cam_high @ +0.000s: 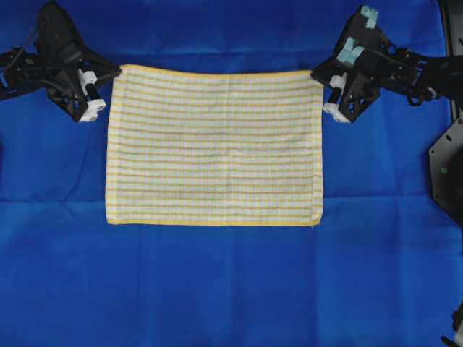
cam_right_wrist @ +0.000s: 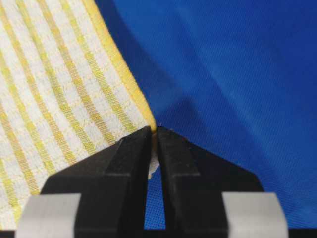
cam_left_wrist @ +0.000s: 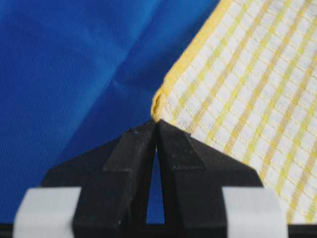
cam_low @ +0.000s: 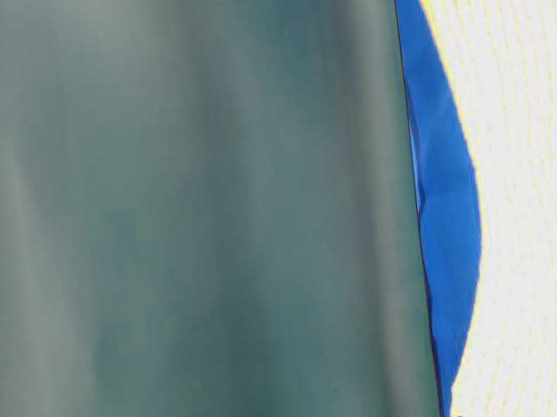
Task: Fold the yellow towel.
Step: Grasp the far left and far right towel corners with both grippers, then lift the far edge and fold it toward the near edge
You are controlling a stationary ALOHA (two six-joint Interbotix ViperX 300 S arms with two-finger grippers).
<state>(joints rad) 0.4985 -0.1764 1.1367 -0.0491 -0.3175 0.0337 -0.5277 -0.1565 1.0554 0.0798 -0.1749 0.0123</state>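
We see the yellow towel (cam_high: pixel 215 147) spread flat on the blue cloth (cam_high: pixel 231 289) that covers the tabletop. At the towel's upper left corner, our left claw (cam_left_wrist: pixel 156 130) is pinched closed on the hemmed tip. At the towel's upper right corner, our right claw (cam_right_wrist: pixel 153 136) is likewise clamped on the corner, a bit of hem showing between its fingers (cam_right_wrist: pixel 126 163).

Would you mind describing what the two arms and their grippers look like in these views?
Both arms are black, angular frames with exposed cables. The left gripper and right gripper have wedge-shaped black fingers with white tape bands near the base. White blocks show beside each gripper overhead, and the right arm carries pale teal pieces.
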